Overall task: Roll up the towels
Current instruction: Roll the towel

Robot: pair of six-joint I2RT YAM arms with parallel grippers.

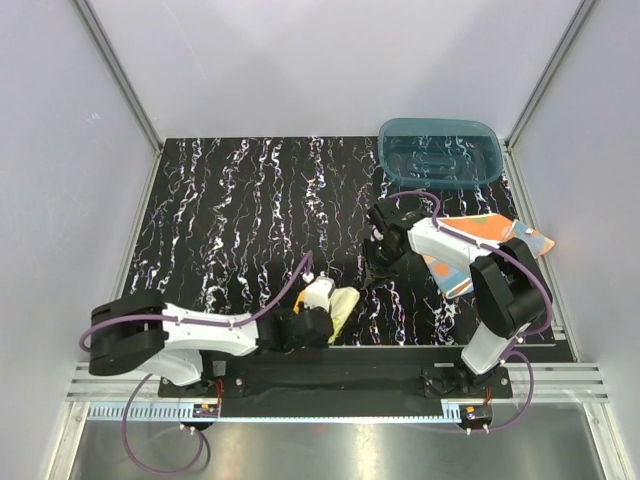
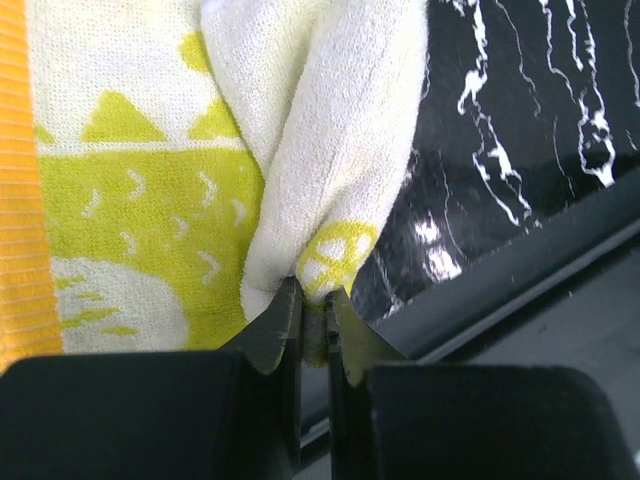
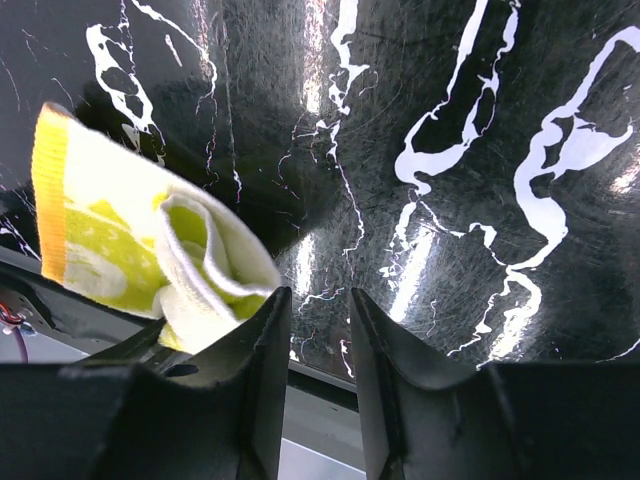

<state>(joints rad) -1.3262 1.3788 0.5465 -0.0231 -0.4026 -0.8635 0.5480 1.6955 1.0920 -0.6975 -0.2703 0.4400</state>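
Note:
The yellow towel lies partly rolled at the table's near edge, left of centre. In the left wrist view it is pale terry cloth with yellow-green patterns and an orange hem. My left gripper is shut on a fold of it, and the pinch shows in the left wrist view. My right gripper hangs over the bare table to the right of that towel, jaws slightly apart and empty. The rolled towel end shows to its left. The orange towel lies flat at the right, partly under my right arm.
A teal translucent tub stands at the back right. The black marbled table is walled by grey panels on three sides. A black rail runs along the near edge, just beside the yellow towel.

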